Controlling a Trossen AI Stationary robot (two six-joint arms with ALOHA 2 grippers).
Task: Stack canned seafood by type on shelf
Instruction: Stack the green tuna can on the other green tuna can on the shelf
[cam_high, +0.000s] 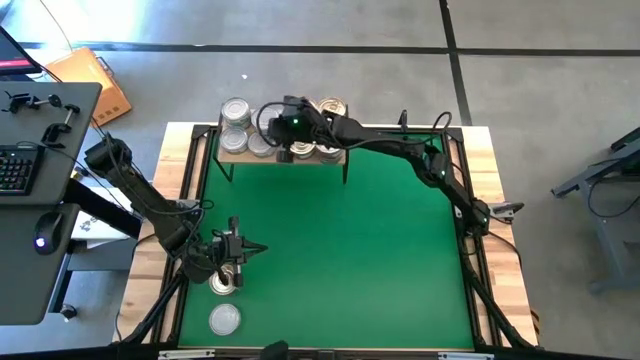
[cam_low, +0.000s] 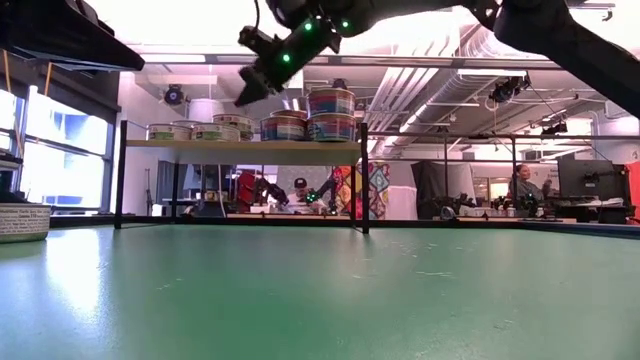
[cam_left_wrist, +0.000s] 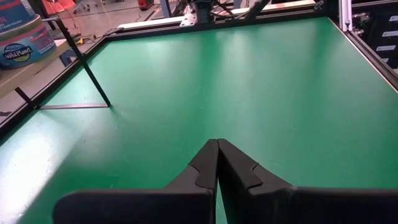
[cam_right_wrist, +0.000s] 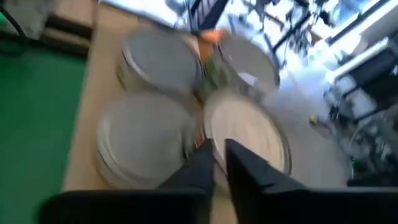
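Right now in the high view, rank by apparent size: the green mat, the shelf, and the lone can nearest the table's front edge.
1. Green mat, by far the largest.
2. Shelf, several cans wide.
3. Lone can, the smallest.

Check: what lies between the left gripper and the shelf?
In the high view, only bare green mat lies between the left gripper and the shelf; the loose cans sit on its other side.

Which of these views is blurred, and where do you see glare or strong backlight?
Right wrist view: motion blur smears the cans and the room beyond them. Low view: bright ceiling and window light behind, so the shelf is backlit and the green mat shows a pale sheen. Left wrist view: sharp, soft sheen on the mat. High view: even light.
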